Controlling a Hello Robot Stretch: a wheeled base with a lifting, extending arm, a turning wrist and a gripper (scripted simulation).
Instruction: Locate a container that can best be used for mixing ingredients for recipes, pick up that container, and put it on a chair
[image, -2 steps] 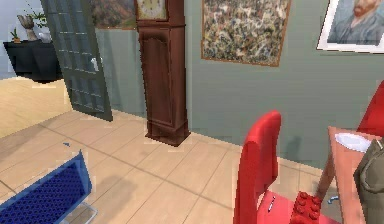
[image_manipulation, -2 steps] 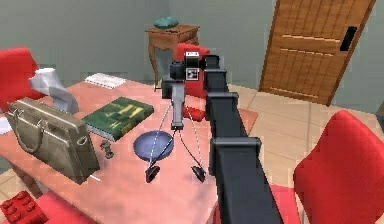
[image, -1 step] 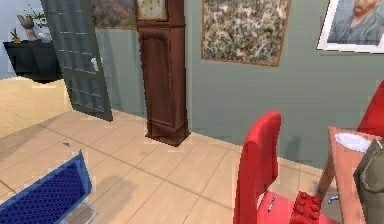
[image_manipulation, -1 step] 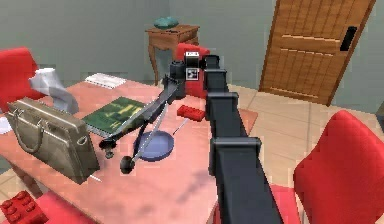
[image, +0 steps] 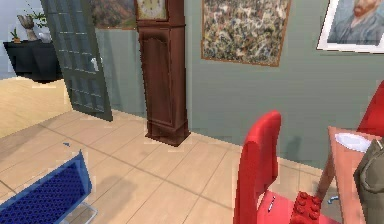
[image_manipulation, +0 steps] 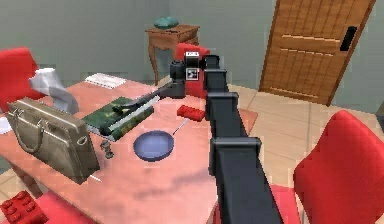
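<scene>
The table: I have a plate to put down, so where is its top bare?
Barest is the near stretch of the table, bordered by the blue bowl, the bag and the arm. A smaller patch lies between the bowl and a small red thing. Crowded: the picture's left, bag beside green box.

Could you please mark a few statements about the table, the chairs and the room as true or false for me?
1. A blue bowl lies on the table. True.
2. The bag stands on the floor. False: it stands on the table, left of the bowl in the arm side view.
3. A tall clock stands against the wall. True.
4. The chair at the arm side view's right is green. False: it is red.
5. The door beyond the table is white. False: it is brown wood.
</scene>
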